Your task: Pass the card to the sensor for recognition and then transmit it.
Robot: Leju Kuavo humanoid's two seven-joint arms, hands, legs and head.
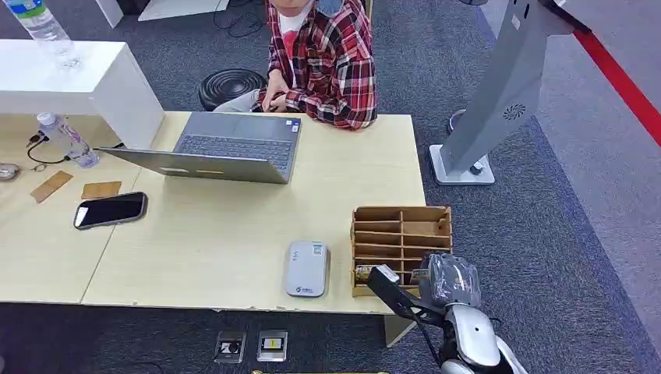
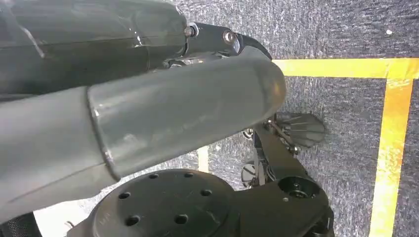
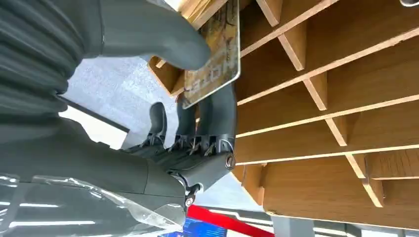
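A gold-printed card [image 3: 215, 54] stands at the near corner slot of the wooden compartment rack [image 3: 321, 123]. My right hand [image 3: 197, 143] pinches it, the thumb [image 3: 148, 29] on its face and the dark fingers behind it. In the head view the right hand [image 1: 394, 290] reaches the rack's [image 1: 401, 226] front right corner at the table's near edge, with the card [image 1: 365, 272] at its fingertips. The grey card sensor [image 1: 305, 269] lies flat on the table just left of the rack. My left hand [image 2: 173, 113] hangs over the floor and holds nothing.
A person in a red plaid shirt [image 1: 323, 62] sits across the table behind an open laptop [image 1: 226, 148]. A phone [image 1: 111, 210] and a water bottle [image 1: 70, 140] lie at the left. A grey kiosk stand [image 1: 499, 93] rises on the carpet to the right.
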